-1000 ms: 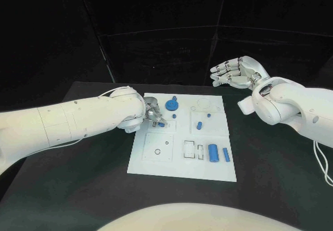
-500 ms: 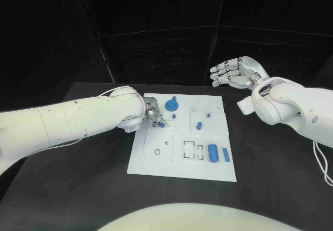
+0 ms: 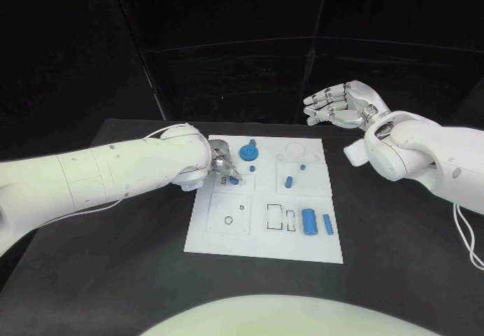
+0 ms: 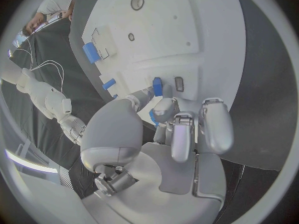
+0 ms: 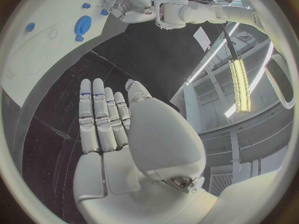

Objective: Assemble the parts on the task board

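- The left hand (image 3: pixel 222 165) was low over the board's (image 3: pixel 232 241) left edge, its fingers closed round a small blue part (image 4: pixel 157 86); in the left wrist view the part stood pinched at the fingertips, right beside a small dark slot (image 4: pixel 179 83) in the board.
- The right hand (image 3: pixel 338 103) hung in the air beyond the board's far right corner, fingers apart and lightly curled, holding nothing.
- The other parts lay on the board: a round gear (image 3: pixel 250 151) with a small peg (image 3: pixel 252 168) near it at the far side, a short piece (image 3: pixel 289 183) toward the middle, and a cylinder (image 3: pixel 310 222) with a thin bar (image 3: pixel 326 224) beside it near the right edge.
- The step in hand looked to be seating the pinched part in its slot. To do it well, the part probably needed to be held square to the opening and lowered straight, not pushed at an angle.
- The grip seemed best loosened only once the part sat flush, since a small piece let go early could tip or skid on the smooth plate.
- The left arm covered much of that corner from the head camera, so the wrist view seemed the better guide for alignment.
- I could read no brand, label or writing on the board or parts; only thin outlines and small holes marked it.
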